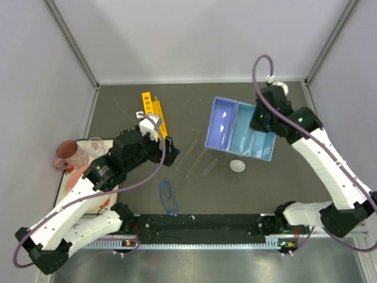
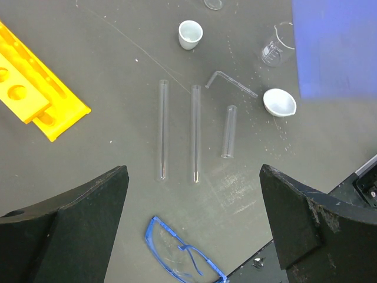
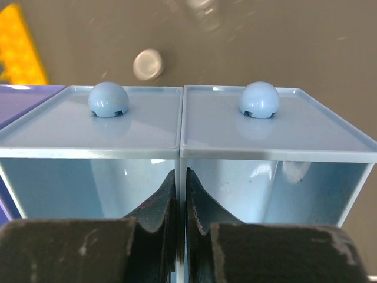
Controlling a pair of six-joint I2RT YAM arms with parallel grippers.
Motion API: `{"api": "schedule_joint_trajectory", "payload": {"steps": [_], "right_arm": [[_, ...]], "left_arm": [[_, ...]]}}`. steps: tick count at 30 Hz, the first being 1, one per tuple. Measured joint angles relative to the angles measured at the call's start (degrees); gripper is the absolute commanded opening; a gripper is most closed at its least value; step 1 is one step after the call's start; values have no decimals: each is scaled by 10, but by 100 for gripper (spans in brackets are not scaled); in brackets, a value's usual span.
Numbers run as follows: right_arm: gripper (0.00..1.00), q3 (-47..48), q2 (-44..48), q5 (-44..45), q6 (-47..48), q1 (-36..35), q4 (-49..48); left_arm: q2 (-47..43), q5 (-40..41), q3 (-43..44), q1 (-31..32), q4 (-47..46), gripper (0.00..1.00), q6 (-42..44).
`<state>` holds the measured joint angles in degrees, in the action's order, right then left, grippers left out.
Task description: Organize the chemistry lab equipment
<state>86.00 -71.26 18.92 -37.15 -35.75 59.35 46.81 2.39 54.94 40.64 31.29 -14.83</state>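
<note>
Pinching a dividing wall of the light-blue three-compartment tray (image 1: 227, 112) with the right pincer (image 3: 181, 191), at 2 o'clock above the surface. Hovering with the left pincer (image 2: 194, 188) spread wide above thin clear tubes (image 2: 195, 132) at centre, blue-framed goggles (image 2: 182, 253) at 6 o'clock of them.

Tray (image 3: 235, 132) glossy plastic — tabletop (image 2: 106, 147) matt, speckled.

Pink mug (image 1: 66, 154), clear cup (image 1: 95, 146) (left edge)
</note>
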Motion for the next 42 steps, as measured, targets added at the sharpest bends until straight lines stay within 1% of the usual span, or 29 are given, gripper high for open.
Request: {"api": "schedule_joint_trajectory", "payload": {"steps": [3, 6, 11, 14, 17, 25, 26, 34, 42], "right_arm": [[0, 27, -18, -1, 13, 89, 12], [0, 61, -51, -23, 17, 169, 16], [0, 108, -121, -67, -5, 290, -3], [0, 125, -162, -88, -31, 341, -17], [0, 159, -217, -104, -51, 376, -25], [0, 263, -364, -120, -70, 402, -49], [0, 266, -370, -120, -70, 403, -51], [0, 348, -504, -126, -71, 419, -63], [0, 388, -608, -124, -68, 428, -65]], "left_arm": [[0, -1, 0, 0, 0, 99, 0], [0, -3, -1, 0, 0, 99, 0], [2, -12, -4, 0, 0, 99, 0], [2, -19, -7, 0, 0, 99, 0], [2, -31, -9, 0, 0, 99, -1], [-4, -49, -19, 0, 0, 99, -3], [-6, -51, -20, 0, 1, 99, -3], [-16, -63, -20, 0, 2, 99, -3], [-45, -71, -31, 0, 3, 99, -3]]}}
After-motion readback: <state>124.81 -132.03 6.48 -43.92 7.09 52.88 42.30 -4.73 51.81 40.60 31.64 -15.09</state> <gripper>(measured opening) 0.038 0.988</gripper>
